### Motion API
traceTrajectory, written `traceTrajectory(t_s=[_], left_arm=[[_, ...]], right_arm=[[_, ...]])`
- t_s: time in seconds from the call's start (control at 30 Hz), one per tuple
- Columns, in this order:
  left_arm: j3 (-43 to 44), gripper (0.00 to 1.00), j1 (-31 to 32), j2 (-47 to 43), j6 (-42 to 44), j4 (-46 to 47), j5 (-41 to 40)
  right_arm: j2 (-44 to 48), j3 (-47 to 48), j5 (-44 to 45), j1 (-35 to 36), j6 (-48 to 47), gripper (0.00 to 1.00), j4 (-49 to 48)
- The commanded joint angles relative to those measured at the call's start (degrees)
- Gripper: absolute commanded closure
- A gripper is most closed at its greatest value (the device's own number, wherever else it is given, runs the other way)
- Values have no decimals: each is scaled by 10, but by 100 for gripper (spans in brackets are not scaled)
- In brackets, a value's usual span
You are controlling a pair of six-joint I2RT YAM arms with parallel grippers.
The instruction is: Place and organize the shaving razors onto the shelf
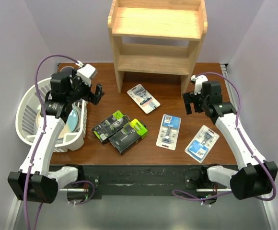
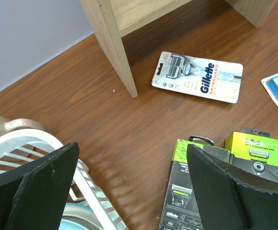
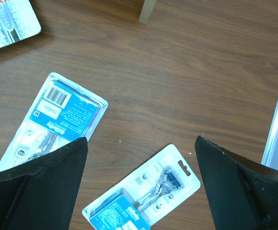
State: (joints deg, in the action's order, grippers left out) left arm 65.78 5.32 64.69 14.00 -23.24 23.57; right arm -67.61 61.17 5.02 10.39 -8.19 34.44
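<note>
The light wood shelf [image 1: 157, 36] stands at the table's back, both tiers bare. Five razor packs lie flat on the brown table: a white Gillette card [image 1: 143, 98] [image 2: 197, 76] near the shelf's foot, two black boxes with lime-green ends [image 1: 110, 126] [image 1: 128, 135] [image 2: 187, 191] [image 2: 256, 155] at centre, and two blue-and-white blister cards [image 1: 169, 131] [image 1: 202, 142] [image 3: 48, 120] [image 3: 144, 194] on the right. My left gripper [image 1: 98, 94] [image 2: 132, 187] is open and empty, above the table left of the black boxes. My right gripper [image 1: 191, 101] [image 3: 141, 179] is open and empty, above the right-hand cards.
A white plastic basket [image 1: 28, 117] [image 2: 28, 148] holding a light-blue dish sits at the left edge under my left arm, with a cup [image 2: 14, 125] behind it. The shelf's leg [image 2: 115, 48] stands close ahead of the left gripper. Lilac walls close in the sides.
</note>
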Motion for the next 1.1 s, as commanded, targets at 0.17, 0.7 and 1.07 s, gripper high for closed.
traceTrajectory(t_s=[0.17, 0.7, 1.07], left_arm=[[3, 0, 16, -18, 16, -21, 39], [-75, 10, 148, 4, -28, -7, 117], [-109, 16, 157, -25, -13, -89, 111]], right_arm=[[34, -10, -42, -1, -30, 5, -39], [-8, -39, -227, 88, -59, 14, 5], [-108, -16, -269, 183, -157, 12, -60]])
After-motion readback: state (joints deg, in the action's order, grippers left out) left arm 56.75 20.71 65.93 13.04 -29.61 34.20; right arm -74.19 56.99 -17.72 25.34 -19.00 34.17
